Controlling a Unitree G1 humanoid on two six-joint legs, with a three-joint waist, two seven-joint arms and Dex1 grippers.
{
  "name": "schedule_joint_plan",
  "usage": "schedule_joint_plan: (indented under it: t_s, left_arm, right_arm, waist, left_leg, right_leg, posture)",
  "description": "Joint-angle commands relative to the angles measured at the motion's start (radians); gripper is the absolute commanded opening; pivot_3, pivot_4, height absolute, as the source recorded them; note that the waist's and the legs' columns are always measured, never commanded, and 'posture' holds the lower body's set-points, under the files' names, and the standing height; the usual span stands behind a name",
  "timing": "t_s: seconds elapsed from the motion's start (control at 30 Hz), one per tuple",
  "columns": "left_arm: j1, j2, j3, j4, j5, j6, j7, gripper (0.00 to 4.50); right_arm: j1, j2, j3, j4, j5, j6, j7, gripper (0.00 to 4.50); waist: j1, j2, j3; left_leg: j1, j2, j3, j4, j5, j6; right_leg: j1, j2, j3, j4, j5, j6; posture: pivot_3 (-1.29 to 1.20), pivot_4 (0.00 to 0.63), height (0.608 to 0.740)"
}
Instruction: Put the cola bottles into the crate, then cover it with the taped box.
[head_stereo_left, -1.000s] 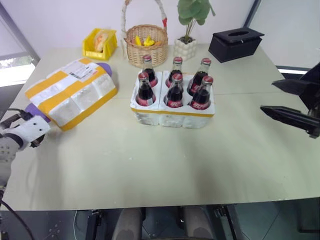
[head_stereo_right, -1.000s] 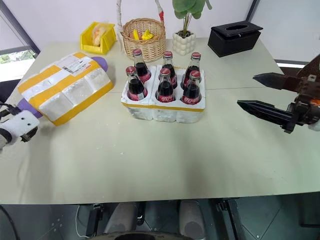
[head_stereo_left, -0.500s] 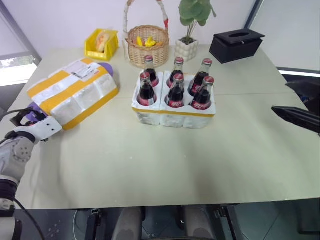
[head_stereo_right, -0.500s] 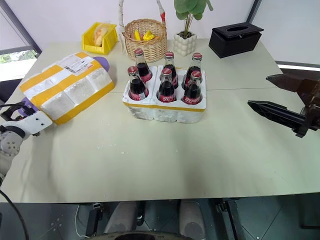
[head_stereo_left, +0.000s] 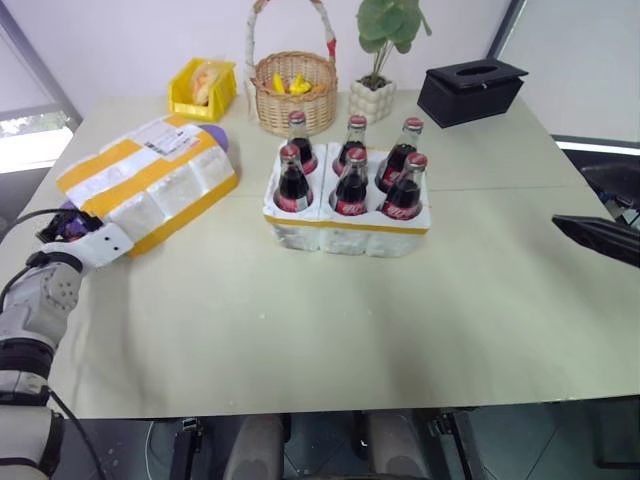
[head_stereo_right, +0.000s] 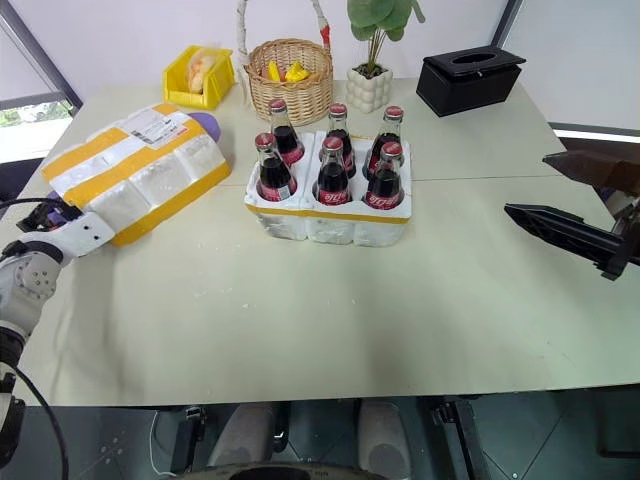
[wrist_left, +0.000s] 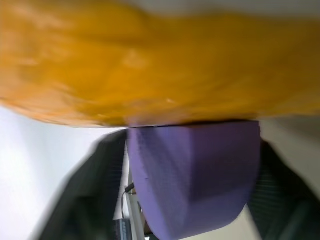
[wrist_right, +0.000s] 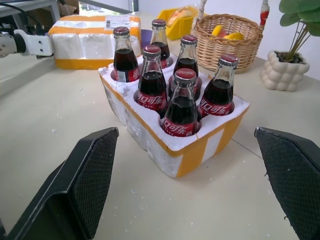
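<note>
Several cola bottles with red caps stand upright in the holes of the white crate at the table's middle. The taped box, white with yellow bands and a shipping label, lies at the left and rests on a purple block. My left gripper is at the box's near-left end, level, its black fingers closing on either side of that purple block under the yellow tape. My right gripper hovers open above the table's right side, pointing at the crate with nothing between its fingers.
Along the far edge stand a yellow bin, a wicker basket with yellow items, a potted plant and a black tissue box. Bare tabletop lies in front of the crate.
My left gripper has moved forward to the near end of the taped box and its fingers are closing in around the purple block. The right gripper stays open at the right.
</note>
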Motion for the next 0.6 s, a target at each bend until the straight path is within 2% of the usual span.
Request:
schedule_joint_plan:
  t_s: [0.03, 0.1, 0.37, 0.6]
  left_arm:
    - [-0.022, 0.01, 0.0, 0.014, -0.009, -0.006, 0.007, 1.12]
    - [-0.029, 0.011, -0.002, 0.02, -0.009, -0.002, 0.011, 0.55]
    - [-0.081, 0.035, 0.007, 0.037, -0.014, -0.001, 0.001, 0.55]
    - [-0.239, 0.051, -0.006, 0.069, -0.002, -0.033, -0.014, 0.55]
  right_arm:
    - [0.007, -0.016, -0.05, -0.021, 0.009, -0.009, -0.001, 4.5]
    - [0.015, -0.012, -0.055, -0.02, 0.004, -0.013, -0.002, 4.5]
    - [0.04, 0.001, -0.066, -0.013, -0.011, -0.029, -0.012, 4.5]
    - [0.074, 0.011, -0.075, -0.015, -0.027, -0.042, -0.016, 4.5]
  waist:
    - [0.0, 0.0, 0.0]
    - [0.0, 0.0, 0.0]
    - [0.0, 0.0, 0.0]
    - [0.006, -0.002, -0.001]
  left_leg:
    - [0.0, 0.0, 0.0, 0.0, 0.0, 0.0]
    - [0.002, 0.0, 0.0, 0.0, 0.0, 0.0]
    - [0.003, 0.0, 0.0, 0.0, 0.0, 0.0]
    - [0.002, 0.0, 0.001, 0.0, 0.0, 0.0]
  right_leg:
    - [0.0, 0.0, 0.0, 0.0, 0.0, 0.0]
    - [0.002, 0.0, 0.0, 0.0, 0.0, 0.001]
    - [0.003, 0.0, 0.0, 0.0, 0.0, 0.0]
    - [0.003, 0.0, 0.0, -0.001, 0.0, 0.0]
  posture:
    - [0.0, 0.15, 0.74]
    - [0.0, 0.15, 0.74]
    - [0.0, 0.15, 0.74]
    - [0.0, 0.15, 0.74]
